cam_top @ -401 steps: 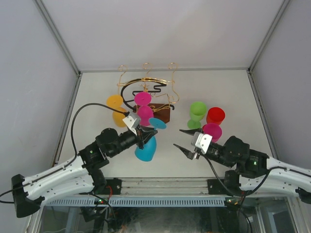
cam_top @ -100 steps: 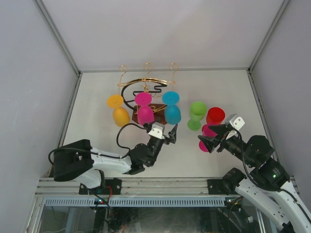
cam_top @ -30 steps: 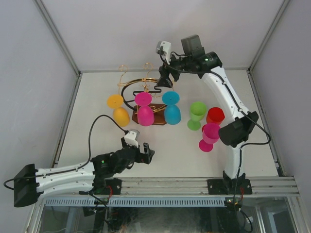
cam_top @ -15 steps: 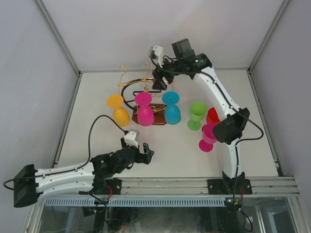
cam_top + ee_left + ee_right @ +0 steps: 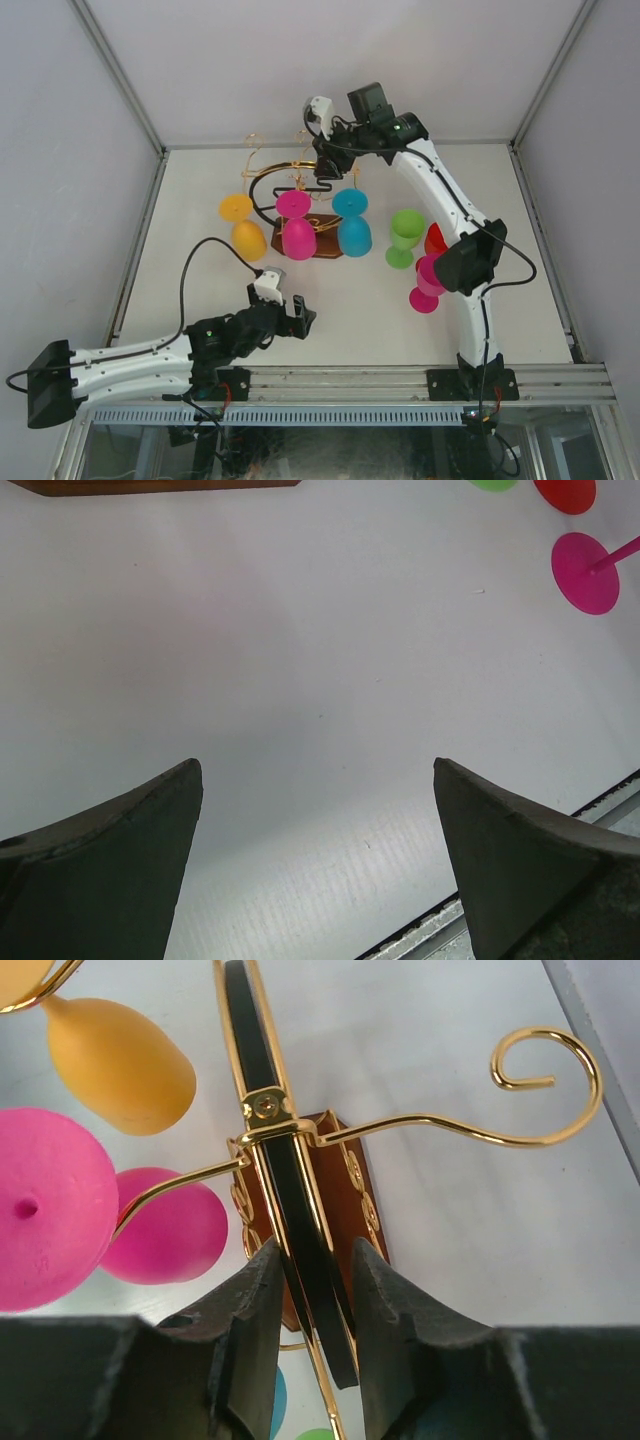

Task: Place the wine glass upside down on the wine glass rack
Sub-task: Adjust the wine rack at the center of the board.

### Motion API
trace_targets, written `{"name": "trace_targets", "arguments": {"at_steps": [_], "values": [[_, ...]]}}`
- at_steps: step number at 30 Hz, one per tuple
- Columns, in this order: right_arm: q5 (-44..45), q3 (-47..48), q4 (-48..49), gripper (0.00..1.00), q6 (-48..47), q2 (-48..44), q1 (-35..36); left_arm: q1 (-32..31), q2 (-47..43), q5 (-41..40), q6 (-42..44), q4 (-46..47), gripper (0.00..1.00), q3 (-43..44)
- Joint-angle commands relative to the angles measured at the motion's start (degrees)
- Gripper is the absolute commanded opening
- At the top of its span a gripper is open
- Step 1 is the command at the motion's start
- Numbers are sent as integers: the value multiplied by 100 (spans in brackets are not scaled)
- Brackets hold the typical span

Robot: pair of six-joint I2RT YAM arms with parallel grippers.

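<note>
The wine glass rack (image 5: 272, 182) stands at mid-table on its brown base (image 5: 322, 240). A yellow glass (image 5: 240, 225), a pink glass (image 5: 297, 224) and a blue glass (image 5: 352, 222) hang upside down from its gold arms. My right gripper (image 5: 325, 165) reaches over the rack's top. In the right wrist view the right gripper (image 5: 315, 1250) has its jaws closed in around the rack's black band (image 5: 262, 1060), above the base (image 5: 345, 1190). My left gripper (image 5: 300, 318) lies low near the front edge, left gripper (image 5: 317, 765) open and holding nothing.
A green glass (image 5: 405, 235), a red glass (image 5: 432, 238) partly behind the right arm, and a magenta glass (image 5: 428, 280) stand upright right of the rack. The magenta foot (image 5: 587, 573) shows in the left wrist view. Grey walls enclose the table.
The right gripper has moved from beside the glasses on the right over to the rack's top and its jaws have closed in on the black band. The left arm has moved down and opened its gripper.
</note>
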Motion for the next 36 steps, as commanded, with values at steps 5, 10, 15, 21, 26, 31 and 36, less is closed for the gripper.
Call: {"name": "trace_targets", "arguments": {"at_steps": [5,10,15,21,26,31,36], "values": [[250,239,110,20,66,-28,303,31,-138,-111,-119,-51,100,26],[412,126,167,6,322,-125,344,27,-248,-256,-242,-183,100,2],[854,-359,579,0,805,-443,413,29,-358,-375,-346,-311,100,-18],[1635,-922,1035,0,1326,-782,637,31,-444,-553,-483,-589,100,31],[2389,-1251,1267,0,1738,-977,849,28,-543,-720,-612,-798,100,60],[2987,-1464,1394,0,2280,-1115,991,29,-691,-900,-723,-1016,100,79],[3475,-1552,1481,0,2874,-1176,1053,31,-797,-974,-776,-1121,100,87]]}}
